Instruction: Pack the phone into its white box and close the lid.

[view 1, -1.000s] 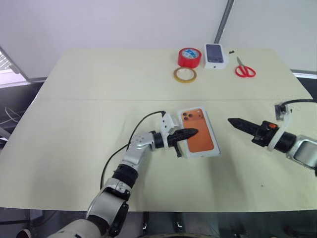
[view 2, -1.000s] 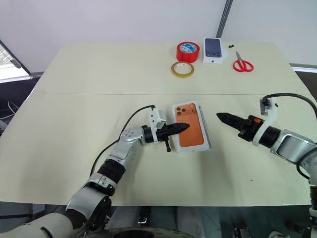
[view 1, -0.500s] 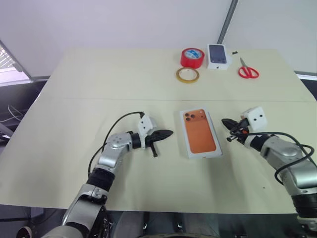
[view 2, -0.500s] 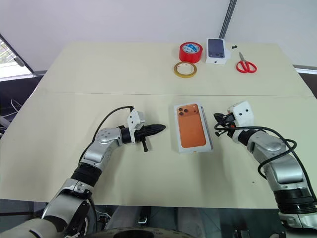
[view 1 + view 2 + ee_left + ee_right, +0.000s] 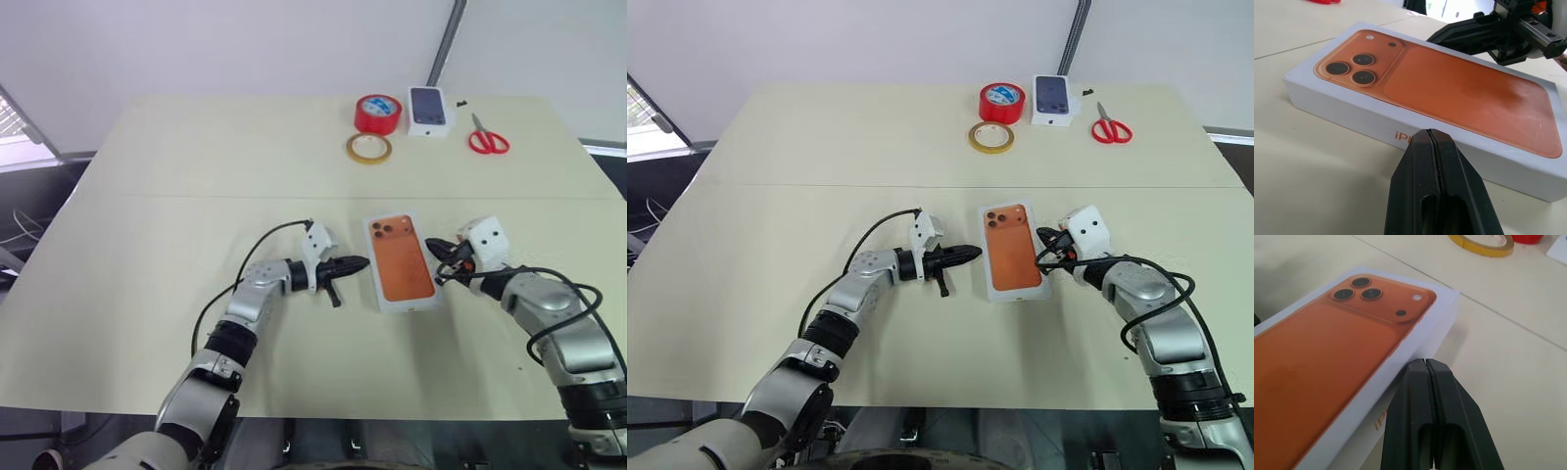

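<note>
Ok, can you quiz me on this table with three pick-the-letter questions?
1. Where is the red tape roll?
A. beside the small white box at the table's far side
B. on the orange phone
C. in a gripper

2. How many round lenses are on the orange phone?
A. one
B. three
C. five

3. What are both grippers doing?
A. wide open
B. shut, holding nothing
C. holding the scissors

Answers:
1 A: the red tape roll sits next to the small white box.
2 B: the orange phone shows three lenses.
3 B: the left gripper and right gripper have their fingers pressed together.
</note>
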You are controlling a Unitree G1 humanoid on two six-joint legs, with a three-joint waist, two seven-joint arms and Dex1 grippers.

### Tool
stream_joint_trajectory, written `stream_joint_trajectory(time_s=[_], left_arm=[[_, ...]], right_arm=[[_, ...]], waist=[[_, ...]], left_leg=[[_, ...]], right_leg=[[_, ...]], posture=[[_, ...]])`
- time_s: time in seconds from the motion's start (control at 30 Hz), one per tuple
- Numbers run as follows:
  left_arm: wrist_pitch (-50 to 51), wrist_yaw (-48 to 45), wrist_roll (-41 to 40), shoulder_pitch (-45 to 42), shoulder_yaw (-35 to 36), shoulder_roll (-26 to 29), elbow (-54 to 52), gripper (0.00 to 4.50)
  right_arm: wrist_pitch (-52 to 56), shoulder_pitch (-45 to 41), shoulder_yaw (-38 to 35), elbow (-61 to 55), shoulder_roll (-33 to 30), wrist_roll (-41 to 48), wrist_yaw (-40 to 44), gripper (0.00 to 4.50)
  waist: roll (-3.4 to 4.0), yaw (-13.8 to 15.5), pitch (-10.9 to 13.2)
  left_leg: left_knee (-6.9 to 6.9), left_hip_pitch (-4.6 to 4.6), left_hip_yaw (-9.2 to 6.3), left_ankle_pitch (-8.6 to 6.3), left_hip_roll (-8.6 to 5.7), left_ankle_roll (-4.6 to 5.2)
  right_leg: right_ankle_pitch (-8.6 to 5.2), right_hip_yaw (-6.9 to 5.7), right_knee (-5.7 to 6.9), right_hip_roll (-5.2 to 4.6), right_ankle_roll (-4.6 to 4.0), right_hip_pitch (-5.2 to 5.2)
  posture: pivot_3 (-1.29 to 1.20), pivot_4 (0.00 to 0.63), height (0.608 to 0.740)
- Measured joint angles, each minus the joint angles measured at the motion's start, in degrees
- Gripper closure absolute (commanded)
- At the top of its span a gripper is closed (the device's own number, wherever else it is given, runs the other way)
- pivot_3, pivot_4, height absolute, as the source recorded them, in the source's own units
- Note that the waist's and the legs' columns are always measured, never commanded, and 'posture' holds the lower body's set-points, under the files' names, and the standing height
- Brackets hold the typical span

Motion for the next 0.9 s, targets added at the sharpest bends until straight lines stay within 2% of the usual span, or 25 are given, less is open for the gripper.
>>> stream_joint_trajectory(time_s=[0.23,0.43,0.9], left_arm=[[2.1,0.0,-1.3,-1.7,0.4,-2.3,-1.7,4.50],[2.5,0.0,-1.1,-1.7,0.3,-2.0,-1.3,4.50],[5.1,-1.5,0.8,0.6,-2.1,3.8,-4.3,4.50]], right_arm=[[0.4,0.3,-0.1,-0.9,0.2,-2.0,0.5,4.47],[0.5,0.3,-0.1,-0.9,0.7,-3.2,0.9,4.47],[0.3,-1.5,-0.7,-0.1,0.7,-5.4,1.7,4.47]], waist=[[0.00,-0.1,0.0],[0.00,-0.1,0.0],[0.02,-0.1,0.0]], left_leg=[[0.00,0.01,0.00,0.01,0.00,-0.01],[0.00,0.03,0.01,0.02,0.00,-0.03],[0.00,0.03,0.00,0.10,0.00,-0.18]], right_leg=[[0.00,0.00,0.01,0.00,0.00,0.00],[0.00,0.00,0.06,0.01,0.00,0.00],[0.00,0.00,0.06,0.01,0.00,0.00]], posture=[[0.00,0.150,0.740],[0.00,0.150,0.740],[0.00,0.150,0.740]])
